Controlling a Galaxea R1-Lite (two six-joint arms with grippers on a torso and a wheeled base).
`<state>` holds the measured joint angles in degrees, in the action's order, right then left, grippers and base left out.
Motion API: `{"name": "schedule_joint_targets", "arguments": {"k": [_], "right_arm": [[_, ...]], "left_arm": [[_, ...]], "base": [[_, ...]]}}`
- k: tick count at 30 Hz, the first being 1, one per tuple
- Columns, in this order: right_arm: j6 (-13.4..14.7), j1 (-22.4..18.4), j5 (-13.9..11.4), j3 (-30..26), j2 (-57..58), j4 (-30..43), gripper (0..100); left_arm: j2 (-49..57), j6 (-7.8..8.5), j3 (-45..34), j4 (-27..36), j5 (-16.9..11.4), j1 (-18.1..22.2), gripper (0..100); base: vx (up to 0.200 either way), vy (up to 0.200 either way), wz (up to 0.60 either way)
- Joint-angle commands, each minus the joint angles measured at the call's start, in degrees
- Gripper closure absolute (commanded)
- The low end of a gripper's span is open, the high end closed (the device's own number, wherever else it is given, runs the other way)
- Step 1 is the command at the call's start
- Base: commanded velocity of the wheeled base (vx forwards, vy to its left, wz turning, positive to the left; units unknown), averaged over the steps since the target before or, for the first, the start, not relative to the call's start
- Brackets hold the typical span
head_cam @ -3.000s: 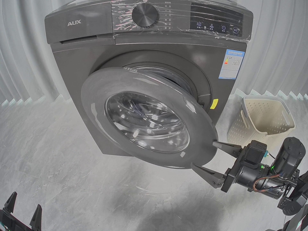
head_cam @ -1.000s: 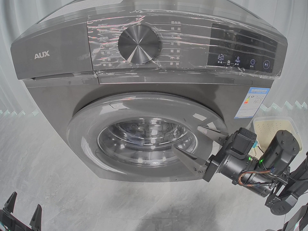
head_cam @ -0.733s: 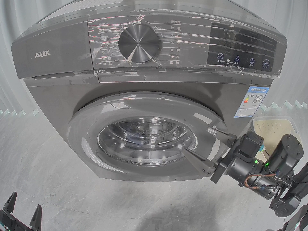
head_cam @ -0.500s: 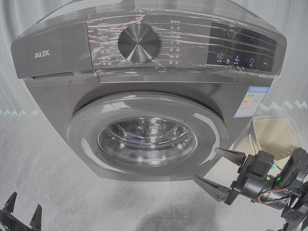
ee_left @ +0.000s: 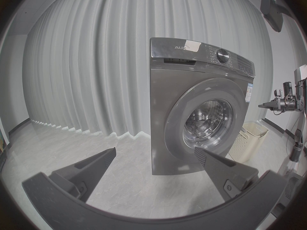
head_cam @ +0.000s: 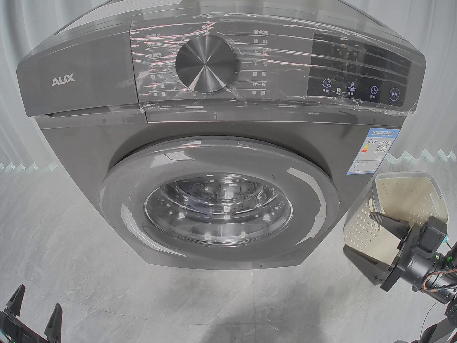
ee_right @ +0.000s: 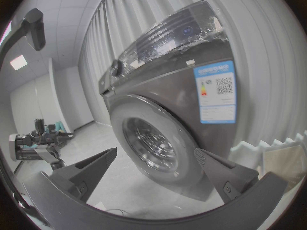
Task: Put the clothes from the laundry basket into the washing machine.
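The grey washing machine (head_cam: 219, 120) stands in front of me with its round glass door (head_cam: 219, 206) shut. What lies behind the glass I cannot make out. The cream laundry basket (head_cam: 414, 196) sits on the floor at the machine's right side, and the inner wall I see is bare. My right gripper (head_cam: 359, 232) hangs open and holds nothing, right of the door and in front of the basket. My left gripper (head_cam: 38, 298) is open low at the left, far from the machine. The machine (ee_left: 198, 112) and basket (ee_left: 247, 141) show in the left wrist view, and the door (ee_right: 153, 144) in the right wrist view.
Pale marble floor (head_cam: 95, 244) spreads in front of and left of the machine. A white pleated curtain (ee_left: 80, 64) closes off the back. The control panel with its dial (head_cam: 207, 64) is wrapped in plastic film.
Three seconds ago the door stood open with my right gripper at its edge. The head view has moved closer. The door is now shut and the right gripper has drawn back rightward toward the basket.
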<state>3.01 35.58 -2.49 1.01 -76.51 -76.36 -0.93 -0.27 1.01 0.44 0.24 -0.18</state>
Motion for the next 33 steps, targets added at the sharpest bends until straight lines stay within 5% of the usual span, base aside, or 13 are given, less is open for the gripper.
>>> {"name": "schedule_joint_targets", "arguments": {"k": [1,10,15,16,23,27,33], "right_arm": [[-1.78,-8.60,1.87,-1.01,9.80,5.26,0],[-1.78,-17.65,2.40,-1.01,19.91,14.14,0],[-1.87,-25.56,2.22,-1.01,31.60,26.62,0],[-1.96,-27.59,2.14,-1.01,38.63,34.35,0],[-2.31,-28.99,2.05,-0.92,61.83,59.49,0],[-3.45,-33.12,1.96,-0.92,73.78,72.32,0],[-3.10,-35.50,3.63,-0.92,76.51,74.34,0]], "left_arm": [[0.93,-0.08,-0.92,0.00,0.02,0.01,0],[0.93,-0.08,-0.92,0.00,0.02,0.01,0],[0.93,-0.17,-0.92,0.00,0.02,0.01,0],[0.93,-0.17,-0.92,0.00,0.02,0.01,0],[0.93,-0.17,-0.92,0.00,0.02,0.01,0],[0.93,-0.17,-0.92,0.00,0.02,0.01,0],[0.93,-0.17,-0.92,0.00,-0.07,0.01,0]], "base": [[0.000,0.000,0.00],[0.000,0.000,0.00],[0.000,0.000,0.00],[0.000,0.000,0.00],[0.000,0.000,0.00],[0.000,0.000,0.00],[0.000,0.000,0.00]]}}
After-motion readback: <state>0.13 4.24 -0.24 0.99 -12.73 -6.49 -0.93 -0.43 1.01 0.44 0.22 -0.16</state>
